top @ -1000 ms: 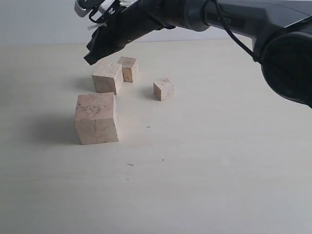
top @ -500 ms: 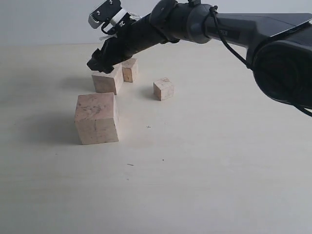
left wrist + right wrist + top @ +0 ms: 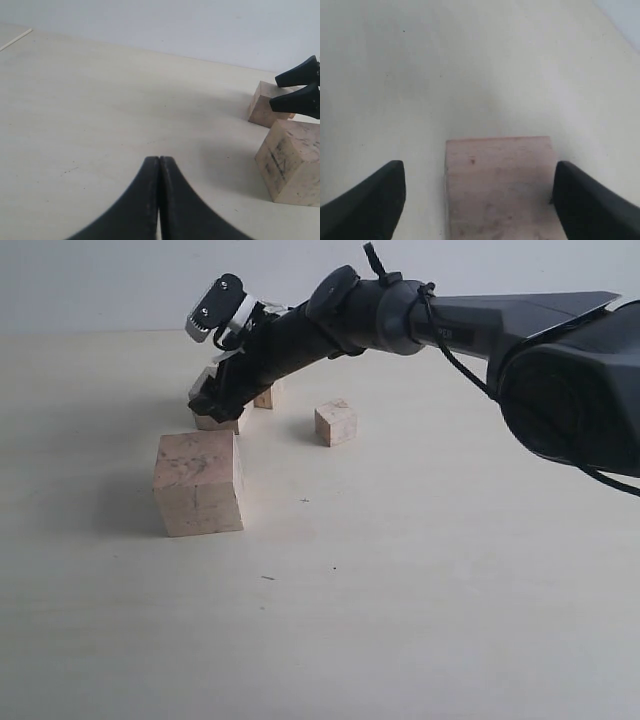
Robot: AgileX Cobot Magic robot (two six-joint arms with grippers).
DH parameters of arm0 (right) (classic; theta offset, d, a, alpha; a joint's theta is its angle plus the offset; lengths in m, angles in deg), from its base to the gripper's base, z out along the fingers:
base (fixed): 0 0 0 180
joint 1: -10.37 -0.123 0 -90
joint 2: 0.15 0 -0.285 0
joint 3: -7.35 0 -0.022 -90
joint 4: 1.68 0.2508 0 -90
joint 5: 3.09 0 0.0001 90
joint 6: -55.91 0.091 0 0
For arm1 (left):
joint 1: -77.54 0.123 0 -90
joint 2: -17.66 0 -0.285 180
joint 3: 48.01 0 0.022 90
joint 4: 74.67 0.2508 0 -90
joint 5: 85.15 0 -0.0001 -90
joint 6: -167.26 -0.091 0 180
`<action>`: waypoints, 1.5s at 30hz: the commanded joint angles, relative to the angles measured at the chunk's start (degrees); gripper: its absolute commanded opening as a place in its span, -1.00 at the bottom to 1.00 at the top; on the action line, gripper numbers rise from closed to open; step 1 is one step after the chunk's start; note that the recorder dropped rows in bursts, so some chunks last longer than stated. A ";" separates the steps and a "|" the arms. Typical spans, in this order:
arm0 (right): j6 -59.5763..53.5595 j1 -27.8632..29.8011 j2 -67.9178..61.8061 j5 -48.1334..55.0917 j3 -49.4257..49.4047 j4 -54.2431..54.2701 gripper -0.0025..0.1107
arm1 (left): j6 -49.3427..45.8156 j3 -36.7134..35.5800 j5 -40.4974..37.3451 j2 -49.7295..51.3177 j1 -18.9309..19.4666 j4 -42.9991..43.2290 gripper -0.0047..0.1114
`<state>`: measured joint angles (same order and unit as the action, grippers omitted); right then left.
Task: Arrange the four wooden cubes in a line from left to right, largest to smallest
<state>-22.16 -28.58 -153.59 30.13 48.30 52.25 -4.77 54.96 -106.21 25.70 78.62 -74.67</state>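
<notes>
**Right jaws bracket the second-largest cube, not yet closed**

The right gripper (image 3: 211,402) reaches across to the left side of the table (image 3: 450,600) and hangs over the second-largest cube (image 3: 222,423). In the right wrist view its two fingers stand wide apart with that cube (image 3: 500,187) between them, a clear strip of table showing on the left side only, so nothing is clamped. The cube sits square to the fingers (being a cube, it has no long axis to worry about), and I judge that the coming move only calls for a short drop and a squeeze.

Seen in the exterior view, the largest cube (image 3: 198,482) stands nearest the camera. From it, the bracketed cube lies at about 12 o'clock, close behind. A third cube (image 3: 268,398) peeks out past the arm at roughly 1 o'clock, and the fourth cube (image 3: 336,423) stands apart at 2 o'clock. Which of those two is smaller I cannot tell.

The left gripper (image 3: 159,162) has its jaws pressed together, empty, well away from the cubes. The right arm is plainly the nearer one.
</notes>
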 commanded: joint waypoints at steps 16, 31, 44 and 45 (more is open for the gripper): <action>-6.79 0.45 -2.51 -3.43 -0.13 1.85 0.38 | -0.26 -0.18 0.54 -0.25 0.15 -0.69 -0.92; -3.46 0.45 -0.33 -0.33 -0.13 2.08 -0.95 | -0.26 -0.18 0.54 -0.25 0.15 -0.69 -0.92; 16.21 0.60 16.00 9.45 -0.13 -22.95 -0.96 | -0.26 -0.18 0.54 -0.25 0.15 -0.69 -0.92; 18.00 0.70 16.95 11.70 -0.13 -24.85 -0.96 | -0.26 -0.18 0.54 -0.25 0.15 -0.69 -0.92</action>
<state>-10.08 -28.46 -139.59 36.95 47.94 33.24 -4.77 54.96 -106.21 25.70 78.62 -74.67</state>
